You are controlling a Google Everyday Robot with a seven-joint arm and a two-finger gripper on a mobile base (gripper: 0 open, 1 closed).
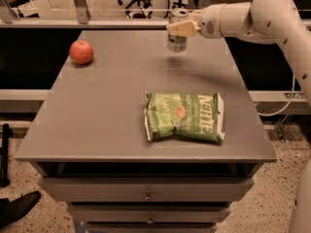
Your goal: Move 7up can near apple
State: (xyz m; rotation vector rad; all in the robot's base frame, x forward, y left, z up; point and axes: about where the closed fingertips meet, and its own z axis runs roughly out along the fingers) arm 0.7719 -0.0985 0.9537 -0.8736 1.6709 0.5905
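While the grey table (pixel 97 130) fills most of the view, with drawers (pixel 146 194) under its front edge, the white arm (pixel 262 13) reaches in from the right along the far edge. A green chip bag (pixel 184 117) lies flat right of centre, nearer the front. The apple (pixel 81 51) sits at the far left corner, resting on the top, well apart from everything else. The can (pixel 177 43) is at the far edge right of centre, upright, a long way right of the apple and beyond the bag. It appears to be held just clear of the surface, a faint shadow (pixel 181 60) below it. The gripper (pixel 179 28) is clamped across the can's upper half, its tan fingers (pixel 181 28) closed against the sides.
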